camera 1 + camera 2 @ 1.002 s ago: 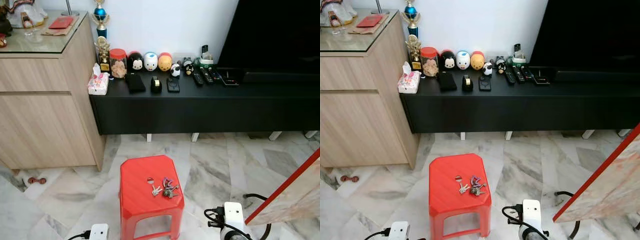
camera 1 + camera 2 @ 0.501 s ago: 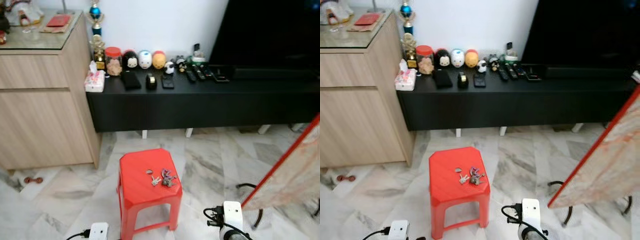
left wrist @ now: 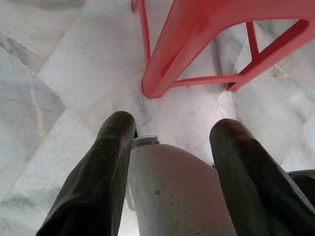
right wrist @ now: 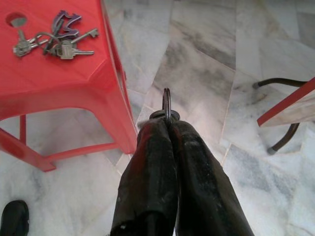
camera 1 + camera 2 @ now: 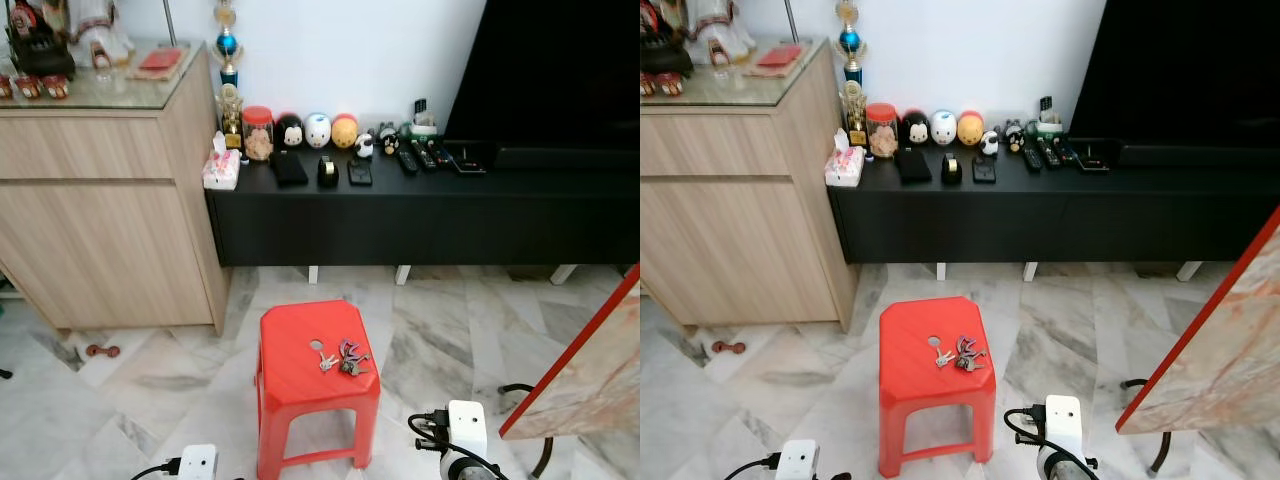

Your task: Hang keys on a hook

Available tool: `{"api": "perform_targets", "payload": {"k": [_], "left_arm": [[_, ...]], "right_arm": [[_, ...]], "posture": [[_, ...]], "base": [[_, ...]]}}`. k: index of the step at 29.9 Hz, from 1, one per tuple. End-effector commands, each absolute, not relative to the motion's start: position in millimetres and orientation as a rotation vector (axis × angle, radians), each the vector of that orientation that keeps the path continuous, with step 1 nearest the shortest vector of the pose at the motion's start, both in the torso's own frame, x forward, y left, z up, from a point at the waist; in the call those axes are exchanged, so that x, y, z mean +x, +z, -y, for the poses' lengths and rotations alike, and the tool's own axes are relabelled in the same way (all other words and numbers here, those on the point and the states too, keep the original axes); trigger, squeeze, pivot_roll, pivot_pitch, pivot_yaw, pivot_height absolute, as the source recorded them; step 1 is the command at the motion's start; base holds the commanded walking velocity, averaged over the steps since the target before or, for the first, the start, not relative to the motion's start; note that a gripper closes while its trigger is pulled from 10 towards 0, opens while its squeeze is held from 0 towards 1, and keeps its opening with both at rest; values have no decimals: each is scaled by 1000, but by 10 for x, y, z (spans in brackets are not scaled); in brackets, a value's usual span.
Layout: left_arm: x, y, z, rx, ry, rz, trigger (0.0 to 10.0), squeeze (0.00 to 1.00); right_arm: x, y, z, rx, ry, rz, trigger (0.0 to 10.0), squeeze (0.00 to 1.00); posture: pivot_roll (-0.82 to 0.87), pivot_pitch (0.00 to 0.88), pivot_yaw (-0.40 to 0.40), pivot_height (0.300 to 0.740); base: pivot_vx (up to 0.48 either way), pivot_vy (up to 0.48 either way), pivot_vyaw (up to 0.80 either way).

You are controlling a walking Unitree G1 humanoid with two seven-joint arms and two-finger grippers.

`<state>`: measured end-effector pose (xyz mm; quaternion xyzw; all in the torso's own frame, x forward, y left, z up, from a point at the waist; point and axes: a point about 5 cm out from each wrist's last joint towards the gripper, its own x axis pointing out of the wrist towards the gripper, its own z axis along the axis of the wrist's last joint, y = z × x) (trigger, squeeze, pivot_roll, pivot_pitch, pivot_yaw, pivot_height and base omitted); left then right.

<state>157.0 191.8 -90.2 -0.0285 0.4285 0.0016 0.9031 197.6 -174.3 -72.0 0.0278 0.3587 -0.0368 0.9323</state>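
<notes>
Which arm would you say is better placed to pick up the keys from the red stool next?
Probably the right. The keys lie toward the stool's right side, with the right gripper low beside that edge, fingers shut. The left gripper is open but down by the stool's legs.

Red stool (image 5: 315,385), silver keys (image 5: 340,358) w/ purple tag, grey-veined white marble floor (image 5: 160,385), black console (image 5: 420,215)
</notes>
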Motion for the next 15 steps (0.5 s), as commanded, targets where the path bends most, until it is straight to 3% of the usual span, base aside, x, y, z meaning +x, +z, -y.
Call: {"api": "perform_targets", "payload": {"k": [1,7,15], "left_arm": [[1376,-992,-1869,-68,-10,-965,10000,0],[1371,-995,-1869,-22,-47,-976,10000,0],[1391,-997,-1813,-20,-54,-980,10000,0]], "right_arm": [[2018,-691,1775,53,-86,-716,10000,0],[2003,-701,1796,57,-94,-726,10000,0],[1987,-712,1800,60,-99,-736,10000,0]], "posture": [[81,0,-125,740],[82,0,-123,740],[83,0,-124,740]], "base": [[0,0,0],[0,0,0],[0,-281,0]]}}
